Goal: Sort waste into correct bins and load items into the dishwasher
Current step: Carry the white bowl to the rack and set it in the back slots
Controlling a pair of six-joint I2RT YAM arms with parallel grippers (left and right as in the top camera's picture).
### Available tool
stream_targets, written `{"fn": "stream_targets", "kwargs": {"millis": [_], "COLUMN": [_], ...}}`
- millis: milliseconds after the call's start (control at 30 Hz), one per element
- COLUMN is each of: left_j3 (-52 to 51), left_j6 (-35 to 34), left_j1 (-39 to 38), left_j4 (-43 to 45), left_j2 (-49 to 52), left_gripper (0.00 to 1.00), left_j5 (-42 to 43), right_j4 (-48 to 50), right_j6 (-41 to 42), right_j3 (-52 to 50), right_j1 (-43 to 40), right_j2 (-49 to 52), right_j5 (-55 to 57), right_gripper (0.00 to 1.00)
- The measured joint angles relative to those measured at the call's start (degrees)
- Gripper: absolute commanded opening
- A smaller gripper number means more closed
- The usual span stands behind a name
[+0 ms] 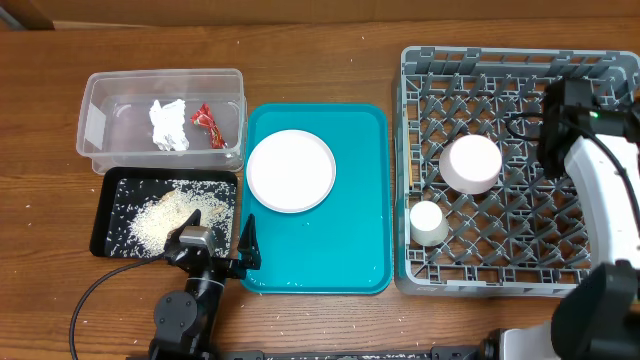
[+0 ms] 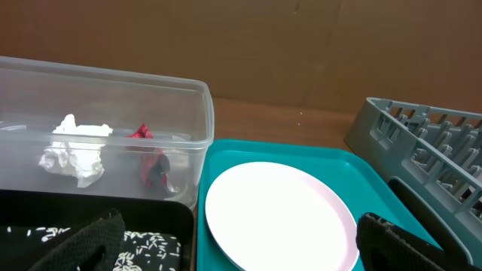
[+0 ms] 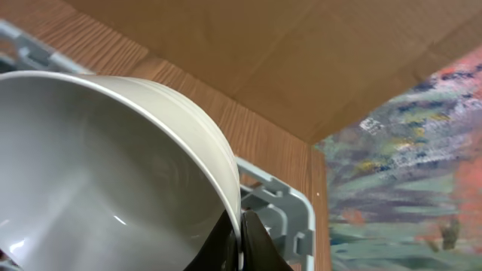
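Left hand (image 1: pixel 217 246) low at the near edge of the desk (image 1: pixel 330 40), level, pointing toward the far side. Fingers (image 2: pixel 94 242) spread wide, nothing between them: one tip over the near corner of the black tray (image 1: pixel 103 215), the other over the near corner of the teal tray (image 1: pixel 365 200). Straight ahead of this hand, close, the plate (image 1: pixel 291 171) lies flat on the teal tray. Ahead and to its left is the clear tub (image 1: pixel 98 92), with tissue (image 1: pixel 168 125) and red wrapper (image 1: pixel 208 122) inside, side by side, not touching. Just ahead of its left finger, rice (image 1: pixel 165 215) is strewn in the black tray; the wrist view cuts most of it off.

Right hand (image 3: pixel 239 247) raised over the far right part of the dish rack (image 1: pixel 480 70). Clamped on the rim of the white bowl (image 3: pixel 98 173), one finger inside, one outside; only the dark tips show. The bowl fills the view to the hand's left, inside facing the camera, lower part cut off. A corner of the rack shows just beyond the fingers. From overhead the fingertips are out of frame, and the held bowl cannot be made out. Off to this hand's side, down in the rack: pink bowl (image 1: pixel 471 163), seemingly mouth down, and cup (image 1: pixel 427 222) near it
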Motion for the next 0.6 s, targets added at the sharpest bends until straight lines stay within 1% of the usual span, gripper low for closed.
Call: {"fn": "stream_targets", "kwargs": {"millis": [133,267,433,600], "left_j3": [0.0,0.0,0.0,0.0], "left_j6": [0.0,0.0,0.0,0.0], "left_j1": [0.0,0.0,0.0,0.0], "left_j4": [0.0,0.0,0.0,0.0], "left_j2": [0.0,0.0,0.0,0.0], "left_gripper": [1.00,1.00,1.00,1.00], "left_j5": [0.0,0.0,0.0,0.0], "right_j4": [-0.3,-0.8,-1.3,-1.9], "right_j6": [-0.9,-1.3,-1.4,-1.6], "right_j3": [0.0,0.0,0.0,0.0], "right_j1": [2.0,6.2,12.0,13.8], "right_j2": [4.1,8.0,9.9,10.0], "right_j5": [-0.3,0.7,2.0,3.3], "right_gripper": [0.04,0.04,0.04,0.04]}}
